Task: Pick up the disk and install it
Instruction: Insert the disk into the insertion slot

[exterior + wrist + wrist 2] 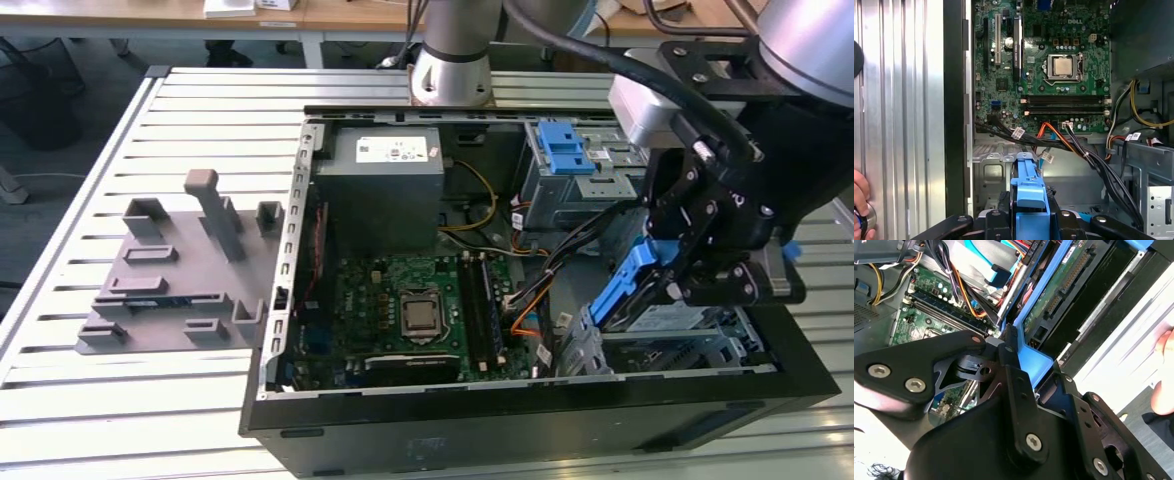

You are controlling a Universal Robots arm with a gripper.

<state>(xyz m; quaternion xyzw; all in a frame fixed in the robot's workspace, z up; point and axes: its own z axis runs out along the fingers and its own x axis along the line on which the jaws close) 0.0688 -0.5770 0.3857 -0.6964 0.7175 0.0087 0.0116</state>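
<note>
The gripper [703,282] is closed on the blue carrier of the disk [627,290], so the picking up is done. The disk stands tilted on its edge over the drive bay [694,345] of the open computer case [284,300] and, in my judgement, is not yet seated. The case lies on a slatted metal table [120,400] beside a grey fixture [174,290], with desks [334,15] behind.

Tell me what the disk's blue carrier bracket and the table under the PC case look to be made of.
Bracket on the disk: likely moulded plastic, uniformly bright blue, smooth, softly glossy. Table: probably aluminium, pale silver ribbed slats with a dull metallic sheen.
</note>
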